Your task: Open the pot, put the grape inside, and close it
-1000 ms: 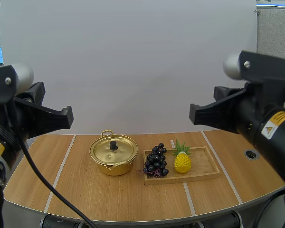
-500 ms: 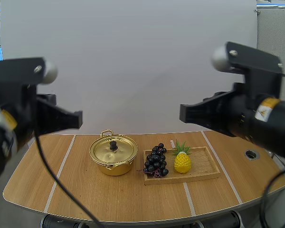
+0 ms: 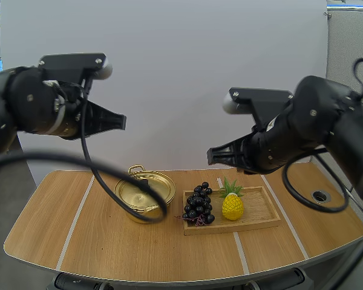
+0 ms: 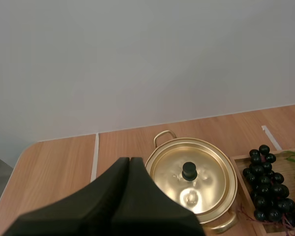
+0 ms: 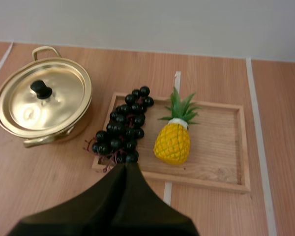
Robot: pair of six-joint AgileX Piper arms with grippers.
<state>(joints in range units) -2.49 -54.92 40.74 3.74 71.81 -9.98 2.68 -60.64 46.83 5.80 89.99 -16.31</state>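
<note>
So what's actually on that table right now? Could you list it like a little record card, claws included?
pot: gold, on the table, beside the tray
lid: on the pot, black knob on top
grapes: dark bunch at the tray end nearest the pot
pineapple: yellow, on the tray beside the grapes
tray: wooden, flat on the table
left gripper: shut on nothing, raised, near the pot
right gripper: shut on nothing, raised, near the grapes
progress: pot not yet opened
</note>
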